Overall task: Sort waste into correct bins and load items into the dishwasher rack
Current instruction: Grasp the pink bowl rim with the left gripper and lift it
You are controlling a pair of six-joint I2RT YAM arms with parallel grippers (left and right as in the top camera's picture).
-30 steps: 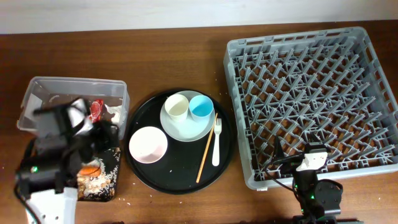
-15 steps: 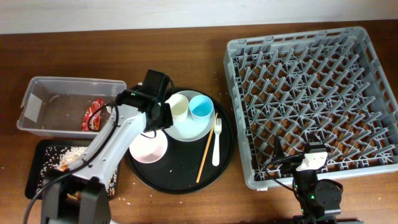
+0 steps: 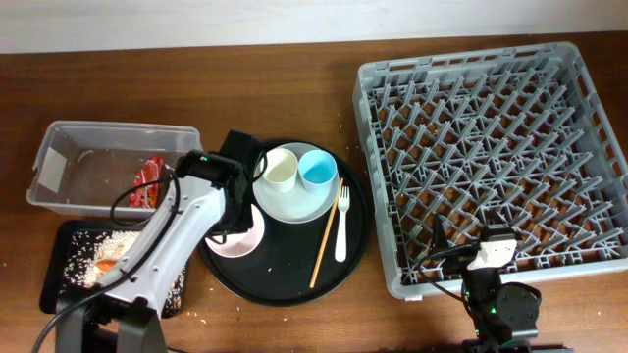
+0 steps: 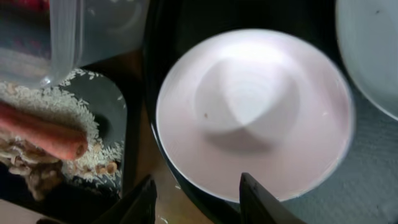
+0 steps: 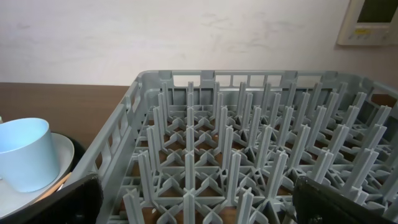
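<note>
Across the right half of the overhead view sits the dishwasher rack (image 3: pixel 491 147), with nothing loaded between its pegs. The right jaws rest wide apart and empty at its lower edge. At centre frame the round black tray (image 3: pixel 285 279) holds all the dishes. At upper left, the clear tub (image 3: pixel 88 167) has the red wrapper (image 3: pixel 147 181) in it, and below that the shallow black tray (image 3: pixel 51 289) carries rice and the carrot (image 3: pixel 103 265). I judge the waste mostly sorted and loading to be my job now.

My left arm (image 3: pixel 182 230) hangs over the pale pink bowl (image 4: pixel 249 112), which sits on the left side of the round tray beside the pale plate (image 3: pixel 294 204). The wrist view shows the left jaws part-open and holding nothing, with their tips at the bowl's near rim.

To do this well, I want one fingertip inside the rim and one outside. I would come down only until the pads bracket the wall, then close gently, since a smooth, shallow bowl can squirt out. The lift should be straight up, clear of the tray lip and the cream cup (image 3: pixel 280 169). For the rack, I would tilt the bowl so it leans between pegs.
</note>
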